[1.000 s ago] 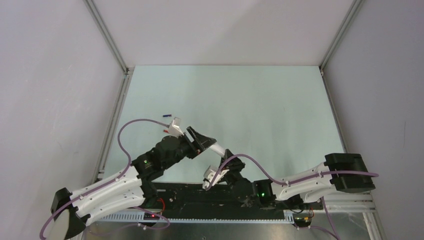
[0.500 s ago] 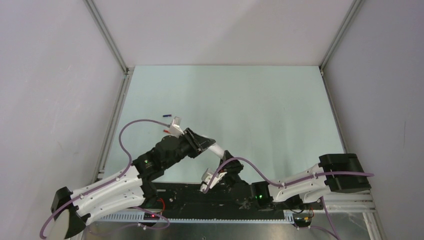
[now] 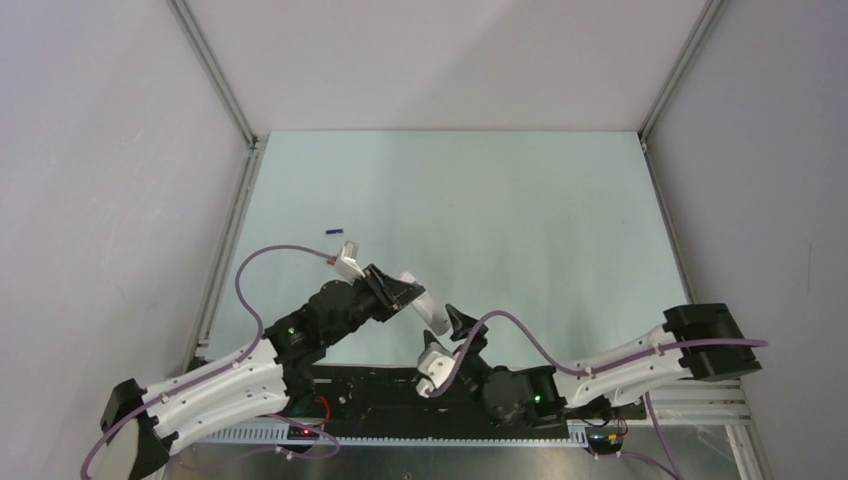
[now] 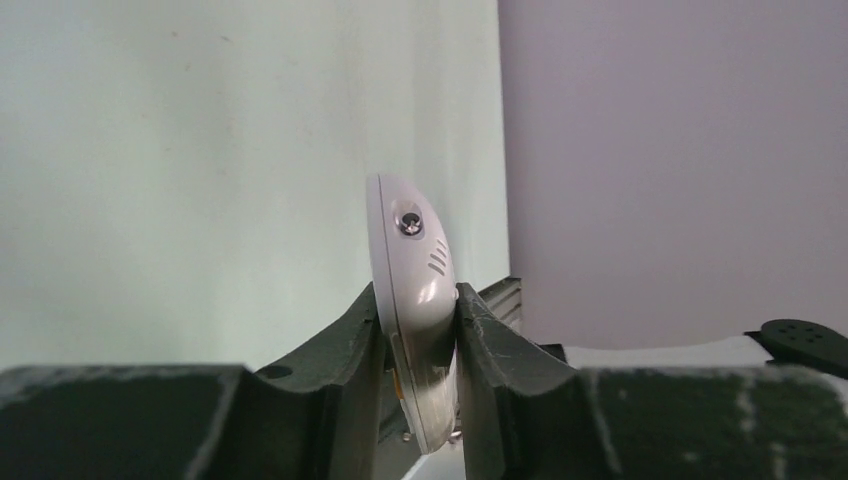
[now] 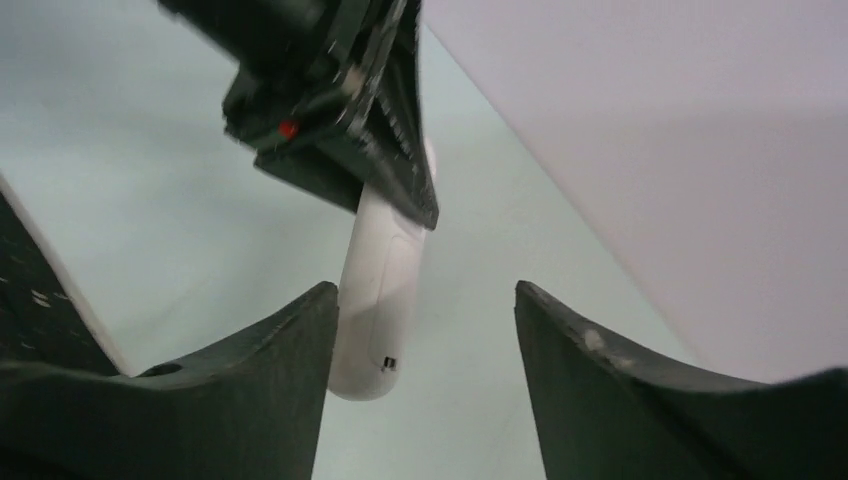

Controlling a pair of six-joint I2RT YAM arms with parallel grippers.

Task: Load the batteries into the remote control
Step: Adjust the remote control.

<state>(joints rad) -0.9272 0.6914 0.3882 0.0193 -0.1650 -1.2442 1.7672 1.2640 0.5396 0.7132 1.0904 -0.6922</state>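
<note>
My left gripper (image 4: 418, 330) is clamped on the remote (image 4: 410, 250), one pad on each broad face, and holds it edge-up in the air over the near edge of the worktop (image 3: 500, 200), left of the middle. My right gripper (image 5: 425, 300) hangs just below the free end with its jaws spread wide and nothing in them. As I judge it, the step is to take that free end or work the back cover. To do that well I should bring the right fingers squarely onto the flat faces and close slowly while the left grip holds firm. The shell is smooth, glossy white plastic with a rounded, bulging back, so it could slip or twist under a pinch on the curve. A small screw and three short slits mark the back, and a tiny notch sits near the free end. My finger pads are dark, matt and scuffed, and should bite well enough. The blue battery (image 3: 331, 231), a thin cylinder likely to roll, lies toward the left edge, well apart from both grippers. I cannot see the red one.
</note>
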